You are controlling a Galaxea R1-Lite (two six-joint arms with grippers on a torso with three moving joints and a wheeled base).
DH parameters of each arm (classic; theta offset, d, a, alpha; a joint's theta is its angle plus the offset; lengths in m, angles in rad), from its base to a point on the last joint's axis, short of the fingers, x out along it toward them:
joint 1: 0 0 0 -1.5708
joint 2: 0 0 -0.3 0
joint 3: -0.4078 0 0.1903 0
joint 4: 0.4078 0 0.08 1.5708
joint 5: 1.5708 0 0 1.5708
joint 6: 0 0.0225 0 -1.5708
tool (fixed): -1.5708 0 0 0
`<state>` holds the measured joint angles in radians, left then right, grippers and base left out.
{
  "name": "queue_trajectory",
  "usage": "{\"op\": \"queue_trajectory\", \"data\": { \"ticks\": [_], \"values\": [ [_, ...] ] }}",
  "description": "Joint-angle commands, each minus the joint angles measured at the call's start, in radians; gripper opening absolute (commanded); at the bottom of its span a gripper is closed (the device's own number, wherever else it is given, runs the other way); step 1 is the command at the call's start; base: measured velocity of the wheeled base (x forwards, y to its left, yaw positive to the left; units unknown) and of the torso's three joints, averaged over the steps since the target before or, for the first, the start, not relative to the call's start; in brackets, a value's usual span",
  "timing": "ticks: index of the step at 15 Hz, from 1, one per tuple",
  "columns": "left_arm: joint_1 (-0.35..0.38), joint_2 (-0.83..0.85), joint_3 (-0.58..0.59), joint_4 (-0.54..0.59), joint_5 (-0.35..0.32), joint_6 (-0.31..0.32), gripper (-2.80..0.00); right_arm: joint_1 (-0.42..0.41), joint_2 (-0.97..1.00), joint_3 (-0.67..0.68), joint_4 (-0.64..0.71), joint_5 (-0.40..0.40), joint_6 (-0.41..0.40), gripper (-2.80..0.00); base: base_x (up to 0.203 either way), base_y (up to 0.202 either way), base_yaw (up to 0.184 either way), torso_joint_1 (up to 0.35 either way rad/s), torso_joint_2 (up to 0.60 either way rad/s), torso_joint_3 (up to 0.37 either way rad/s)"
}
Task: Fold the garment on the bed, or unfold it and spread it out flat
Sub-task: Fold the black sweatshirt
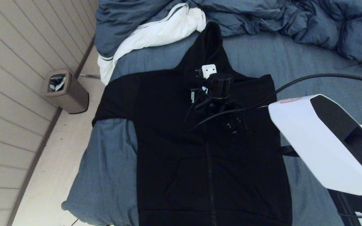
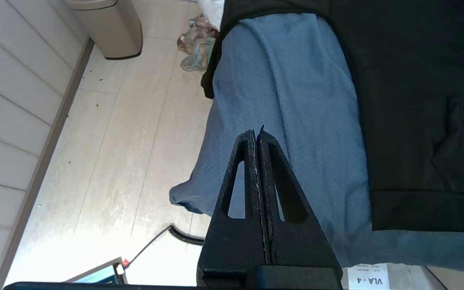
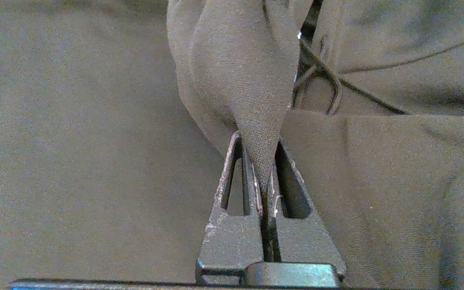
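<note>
On blue-grey bed [image 1: 309,62], black garment [image 1: 174,150], wall-side bin [image 1: 66,91]

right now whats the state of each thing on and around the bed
hoodie: front up, zipped, on the bed, a fold pinched up near the collar
right gripper: shut on hoodie fabric
left gripper: shut, empty, parked beside the bed edge
duvet: bunched at the far end
bin: upright on the floor
bed: partly covered by the hoodie

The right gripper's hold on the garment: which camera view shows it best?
The right wrist view: the right gripper is shut on a pinched fold of the garment. The head view shows only the gripper's back over the chest; the left wrist view shows none of it.
</note>
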<state>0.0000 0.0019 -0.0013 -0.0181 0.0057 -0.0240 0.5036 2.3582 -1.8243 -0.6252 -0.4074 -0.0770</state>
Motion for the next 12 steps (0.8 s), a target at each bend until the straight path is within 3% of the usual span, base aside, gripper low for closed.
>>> {"op": "queue_trajectory", "data": {
  "ticks": [1,12],
  "values": [
    [0.0,0.0,0.0,0.0,0.0,-0.001,-2.8,0.006,0.026,0.011,-0.002,-0.005,-0.011,-2.8,0.0,0.0,0.0,0.0,0.0,0.0],
    [0.0,0.0,-0.002,0.0,0.0,-0.001,-2.8,0.021,0.026,0.02,0.012,-0.011,-0.032,-2.8,0.0,0.0,0.0,0.0,0.0,0.0]
  ]
}}
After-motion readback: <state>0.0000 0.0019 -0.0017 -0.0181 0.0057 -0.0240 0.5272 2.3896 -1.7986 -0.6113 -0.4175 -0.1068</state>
